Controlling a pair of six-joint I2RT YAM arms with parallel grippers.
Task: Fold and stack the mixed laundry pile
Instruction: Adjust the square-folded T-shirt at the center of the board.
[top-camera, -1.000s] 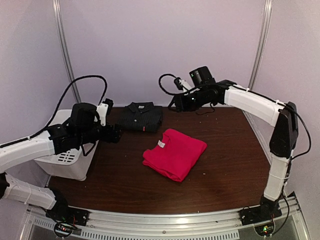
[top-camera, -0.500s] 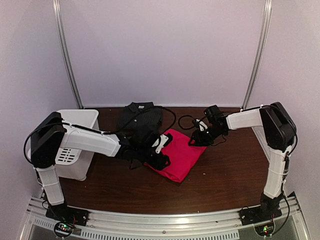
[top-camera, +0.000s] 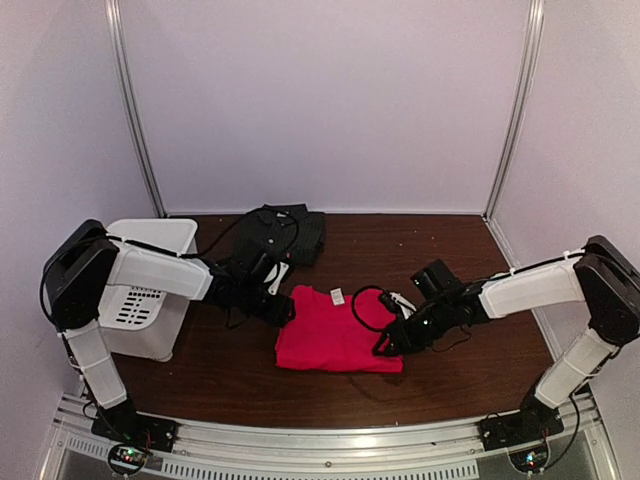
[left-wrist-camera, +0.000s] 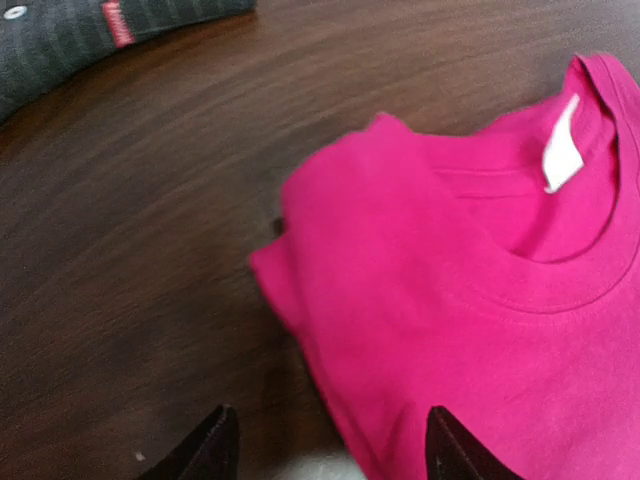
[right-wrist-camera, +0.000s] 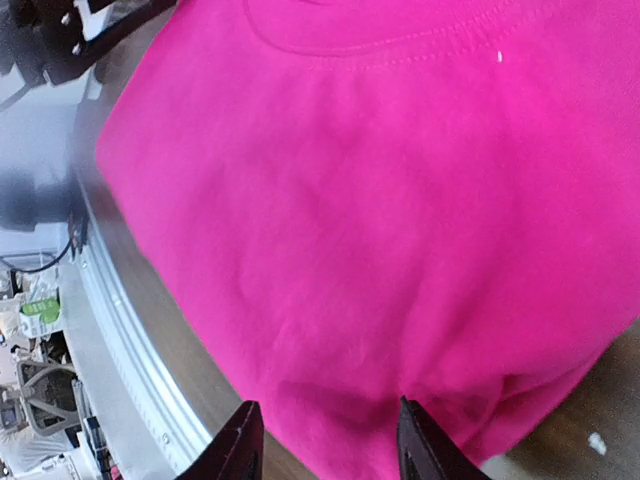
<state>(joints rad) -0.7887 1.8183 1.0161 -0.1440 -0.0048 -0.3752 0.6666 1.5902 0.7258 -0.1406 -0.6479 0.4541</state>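
Note:
The bright red T-shirt (top-camera: 335, 335) lies folded flat in the middle of the table, collar and white label towards the back. The dark pinstriped shirt (top-camera: 292, 226) lies folded at the back edge. My left gripper (top-camera: 281, 306) is low at the red T-shirt's far left corner. In the left wrist view the left gripper (left-wrist-camera: 330, 452) is open, one fingertip over bare wood and the other over the red T-shirt (left-wrist-camera: 470, 300). My right gripper (top-camera: 392, 341) sits at the T-shirt's right edge. In the right wrist view the right gripper (right-wrist-camera: 325, 442) is open over the red T-shirt (right-wrist-camera: 380, 200).
A white slotted bin (top-camera: 150, 290) stands at the table's left edge, under the left arm. The dark shirt (left-wrist-camera: 80, 40) shows at the top left of the left wrist view. The table's metal front rail (right-wrist-camera: 110, 330) runs close to the T-shirt's near edge.
The red T-shirt has turned square to the table and slid nearer the front. The left gripper went to its far left corner, the right gripper from the far right corner to the right edge.

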